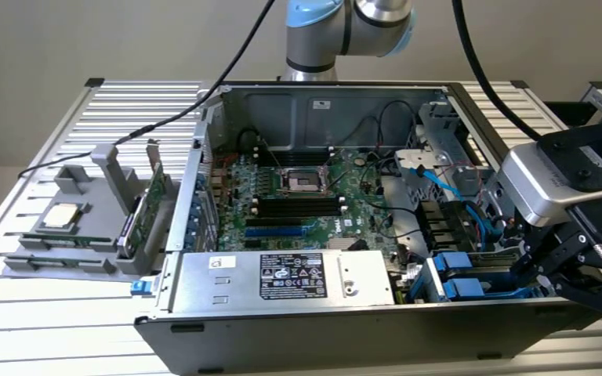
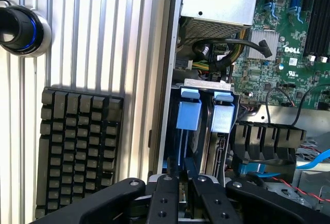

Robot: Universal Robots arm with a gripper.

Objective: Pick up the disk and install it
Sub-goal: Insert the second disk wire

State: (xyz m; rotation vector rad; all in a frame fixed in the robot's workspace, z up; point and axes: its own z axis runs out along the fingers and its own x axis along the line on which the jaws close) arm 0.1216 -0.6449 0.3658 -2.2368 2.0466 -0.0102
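Disk (image 2: 188, 115) upright in case bay (image 1: 466, 276) (blue carrier tabs showing); gripper (image 2: 185, 193) nearly closed just above; seating step, calls for straight press.

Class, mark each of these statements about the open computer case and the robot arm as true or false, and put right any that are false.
1. The computer case lies with its side open and the motherboard showing. True.
2. The gripper hangs at the exterior view's left, over the grey stand. False: it is at the exterior view's right, beside the drive bay with the blue carriers.
3. A small silver chip rests on the grey stand outside the case. True.
4. A black keyboard lies on the slatted table in the wrist view. True.
5. The motherboard is red. False: it is green.
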